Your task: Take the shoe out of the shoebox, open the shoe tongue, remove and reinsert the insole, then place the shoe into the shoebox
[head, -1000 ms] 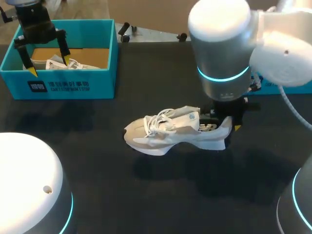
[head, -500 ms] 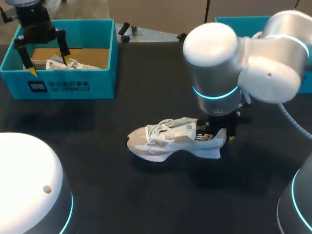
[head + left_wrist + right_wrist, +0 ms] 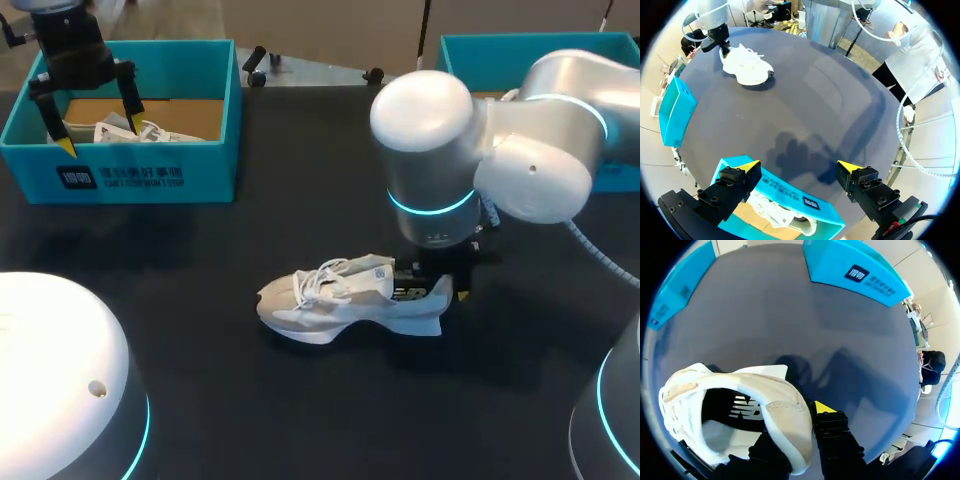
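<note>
A white laced shoe (image 3: 340, 298) lies on its sole in the middle of the black table, toe to the left. My right gripper (image 3: 438, 285) is shut on its heel collar. In the right wrist view one finger (image 3: 827, 422) presses the outside of the heel of the shoe (image 3: 735, 385) and the other is inside. My left gripper (image 3: 88, 112) hangs open over the teal shoebox (image 3: 150, 175) at the back left, holding nothing. A second white shoe (image 3: 135, 130) lies in that box. In the left wrist view the open gripper (image 3: 799, 167) is above this box (image 3: 795, 197).
A second teal box (image 3: 520, 50) stands at the back right, behind my right arm. In the right wrist view the two teal boxes (image 3: 855, 267) (image 3: 675, 290) lie ahead of the shoe. Bare black tabletop (image 3: 250, 400) surrounds the shoe.
My right arm has lowered the shoe by the heel. The left arm has not moved.
</note>
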### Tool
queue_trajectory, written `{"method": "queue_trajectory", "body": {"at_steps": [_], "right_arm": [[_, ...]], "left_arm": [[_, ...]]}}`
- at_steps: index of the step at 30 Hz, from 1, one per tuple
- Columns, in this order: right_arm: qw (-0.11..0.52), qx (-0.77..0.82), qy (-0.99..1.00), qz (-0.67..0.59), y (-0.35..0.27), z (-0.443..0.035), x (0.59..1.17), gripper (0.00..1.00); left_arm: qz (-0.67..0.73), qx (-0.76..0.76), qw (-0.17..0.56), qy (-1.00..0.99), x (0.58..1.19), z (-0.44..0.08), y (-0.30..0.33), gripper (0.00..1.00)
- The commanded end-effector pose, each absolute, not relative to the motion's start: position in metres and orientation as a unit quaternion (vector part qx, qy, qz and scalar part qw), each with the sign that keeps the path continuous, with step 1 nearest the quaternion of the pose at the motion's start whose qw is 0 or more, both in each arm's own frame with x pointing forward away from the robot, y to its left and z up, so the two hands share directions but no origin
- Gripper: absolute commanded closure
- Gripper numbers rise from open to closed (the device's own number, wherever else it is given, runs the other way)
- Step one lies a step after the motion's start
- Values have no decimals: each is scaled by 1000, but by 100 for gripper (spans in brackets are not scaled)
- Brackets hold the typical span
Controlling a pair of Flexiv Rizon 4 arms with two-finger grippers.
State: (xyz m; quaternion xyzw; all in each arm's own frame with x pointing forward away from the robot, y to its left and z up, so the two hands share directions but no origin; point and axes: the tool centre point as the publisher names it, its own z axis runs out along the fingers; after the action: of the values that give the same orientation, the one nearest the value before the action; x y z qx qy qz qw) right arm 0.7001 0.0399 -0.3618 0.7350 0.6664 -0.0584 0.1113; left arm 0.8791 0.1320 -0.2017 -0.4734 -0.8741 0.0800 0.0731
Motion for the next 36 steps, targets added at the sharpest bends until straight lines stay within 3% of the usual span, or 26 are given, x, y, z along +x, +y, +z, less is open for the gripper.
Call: {"method": "queue_trajectory", "body": {"at_steps": [1, 12, 15, 24, 25, 27, 29, 30, 36], "right_arm": [[106, 735, 667, -63, 40, -368, 704, 100], [104, 738, 663, -71, 43, -385, 701, 100], [103, 741, 660, -74, 44, -387, 698, 62], [104, 742, 659, -67, 45, -375, 698, 51], [106, 741, 660, -64, 45, -371, 698, 44], [110, 739, 662, -57, 45, -361, 699, 20], [112, 736, 666, -48, 45, -351, 698, 4], [113, 733, 669, -45, 44, -346, 698, 0], [100, 697, 710, -4, 46, -315, 698, 0]], "left_arm": [[79, -474, 73, -874, 879, -202, 132, 0], [79, -474, 73, -874, 879, -202, 132, 0], [79, -474, 73, -874, 879, -202, 132, 0], [79, -474, 73, -874, 879, -202, 132, 0], [79, -474, 73, -874, 879, -202, 132, 0], [79, -474, 73, -874, 879, -202, 132, 0], [79, -474, 73, -874, 879, -202, 132, 0], [79, -474, 73, -874, 879, -202, 132, 0], [79, -474, 73, -874, 879, -202, 132, 0]]}}
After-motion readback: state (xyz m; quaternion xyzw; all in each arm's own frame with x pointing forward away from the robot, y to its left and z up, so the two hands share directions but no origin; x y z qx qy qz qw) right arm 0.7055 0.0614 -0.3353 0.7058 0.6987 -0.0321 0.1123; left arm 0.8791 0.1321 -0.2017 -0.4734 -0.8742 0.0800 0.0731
